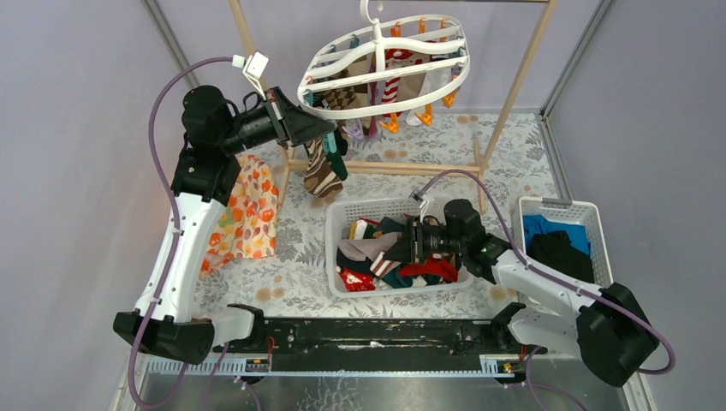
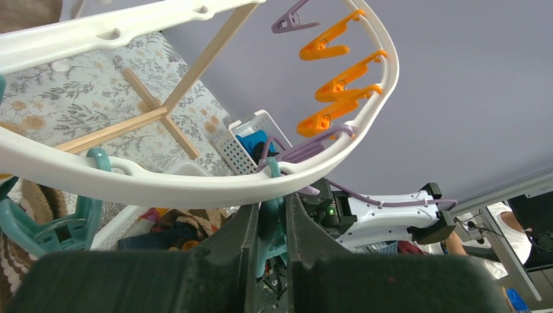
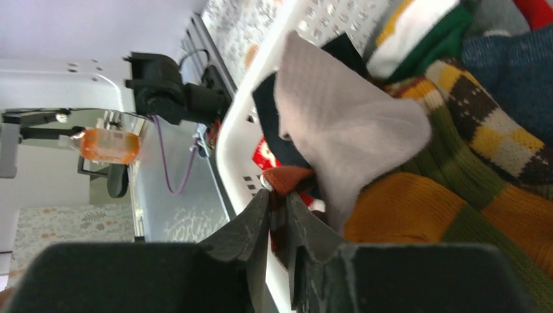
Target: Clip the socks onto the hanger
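Observation:
The white oval hanger (image 1: 385, 64) hangs from the wooden rack with several socks (image 1: 389, 86) clipped under it. My left gripper (image 1: 318, 128) is at its left rim, shut on a teal clip (image 2: 272, 218) just below the white frame (image 2: 195, 186). A brown patterned sock (image 1: 321, 171) dangles beneath that spot. My right gripper (image 1: 413, 240) is low inside the white basket (image 1: 334, 248) of mixed socks (image 1: 381, 257). In the right wrist view its jaws (image 3: 278, 199) stand a little apart, with the tips against a rust-red sock (image 3: 290, 177) beside a grey sock (image 3: 339, 124).
A second white basket (image 1: 591, 210) with blue and black clothes stands at the right. An orange floral cloth (image 1: 248, 210) lies under the left arm. The pale wooden rack (image 1: 514, 94) stands at the back. Orange clips (image 2: 332, 85) hang from the hanger's far rim.

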